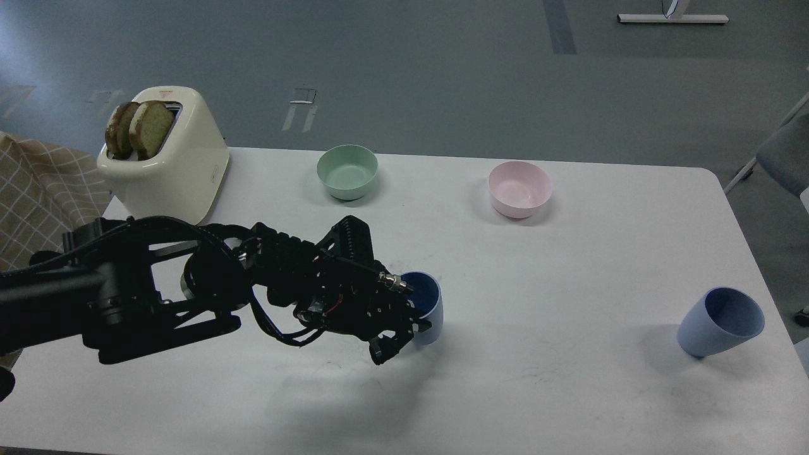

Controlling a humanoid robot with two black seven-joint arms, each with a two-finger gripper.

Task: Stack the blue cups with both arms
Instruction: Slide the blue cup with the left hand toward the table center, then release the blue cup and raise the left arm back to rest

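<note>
My left gripper (407,332) is shut on a blue cup (427,306), gripping its near side. The cup stands upright, mouth up, low over the white table (505,392) near its middle; I cannot tell whether its base touches. The second blue cup (720,321) stands upright on its base near the table's right edge, mouth facing up. The left arm (189,291) reaches in from the left. My right arm and gripper are out of view.
A pale green bowl (347,170) and a pink bowl (519,188) stand at the back of the table. A cream toaster (165,155) with two bread slices stands at the back left. A checked cloth (38,196) lies beyond the left edge.
</note>
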